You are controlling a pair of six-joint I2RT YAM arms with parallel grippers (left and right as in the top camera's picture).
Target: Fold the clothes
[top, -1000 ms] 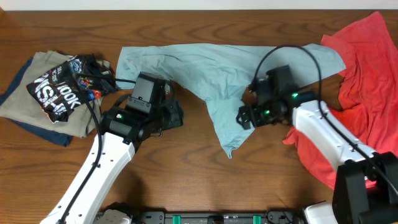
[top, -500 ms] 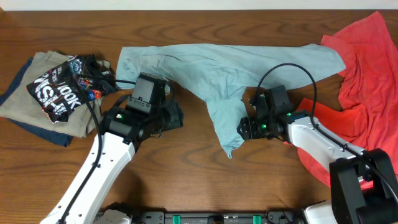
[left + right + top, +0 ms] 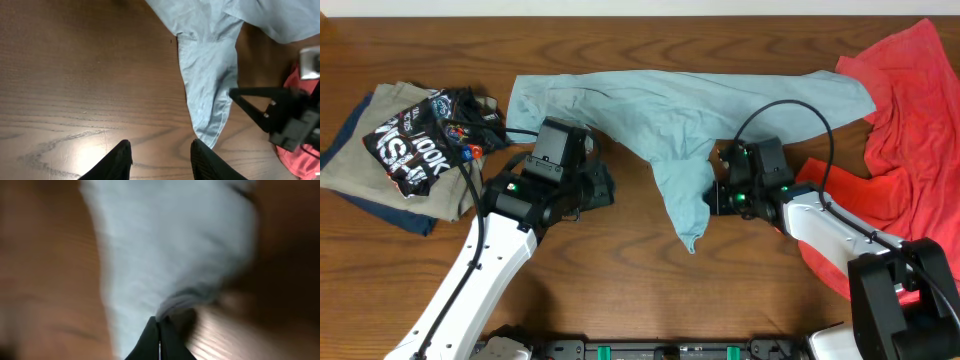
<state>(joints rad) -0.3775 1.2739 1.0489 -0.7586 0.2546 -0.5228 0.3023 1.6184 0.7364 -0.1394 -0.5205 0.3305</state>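
**Desk** [image 3: 600, 290]: brown wood, carries all items.

**Blue T-shirt** [image 3: 670, 105]: spread along the far middle of the desk, with one flap tapering to a point toward the near edge.

**Red shirt** [image 3: 910, 130]: crumpled at the desk's right end.

**Pile of dark and khaki garments** [image 3: 400, 140]: at the desk's left end.

**Right end effector** [image 3: 159, 336]: low over the desk's middle, fingers closed together and pinching a puckered edge of the blue T-shirt's flap.

**Left end effector** [image 3: 161, 159]: over bare wood left of the desk's middle, fingers parted with nothing between them.
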